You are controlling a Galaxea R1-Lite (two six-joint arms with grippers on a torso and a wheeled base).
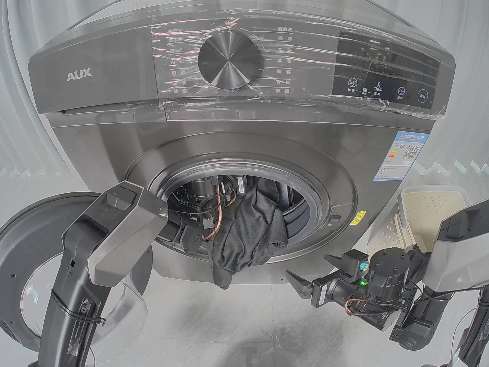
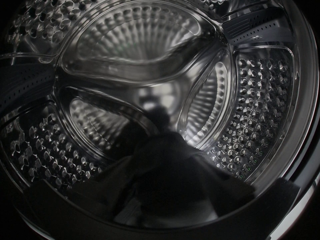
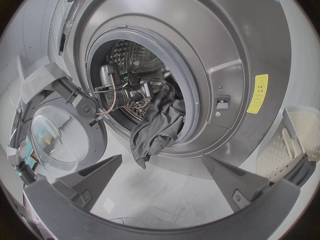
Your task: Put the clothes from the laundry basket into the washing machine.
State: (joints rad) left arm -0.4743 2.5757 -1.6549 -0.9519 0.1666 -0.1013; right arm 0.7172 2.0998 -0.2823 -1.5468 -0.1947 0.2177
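Hanging half out of the washing machine (image 1: 285,143), the dark garment (image 1: 249,230) drapes over its door seal. The left arm (image 1: 122,230) sits in the drum, probably touching it; the left gripper's hold I cannot tell. The right gripper (image 1: 308,270) gapes empty near the laundry basket (image 1: 433,210).

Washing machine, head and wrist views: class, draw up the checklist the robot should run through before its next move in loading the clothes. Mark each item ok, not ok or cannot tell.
1. Door open and clear of the opening: ok.
2. Dark garment wholly inside the drum: not ok; it drapes over the opening's rim and hangs outside.
3. Left arm holding the garment: cannot tell; it reaches into the drum, its end hidden by cloth.
4. Right gripper free: ok; open, empty, outside the washing machine.
5. Laundry basket emptied: not ok; dark cloth shows at its near edge, and the right arm covers the rest.
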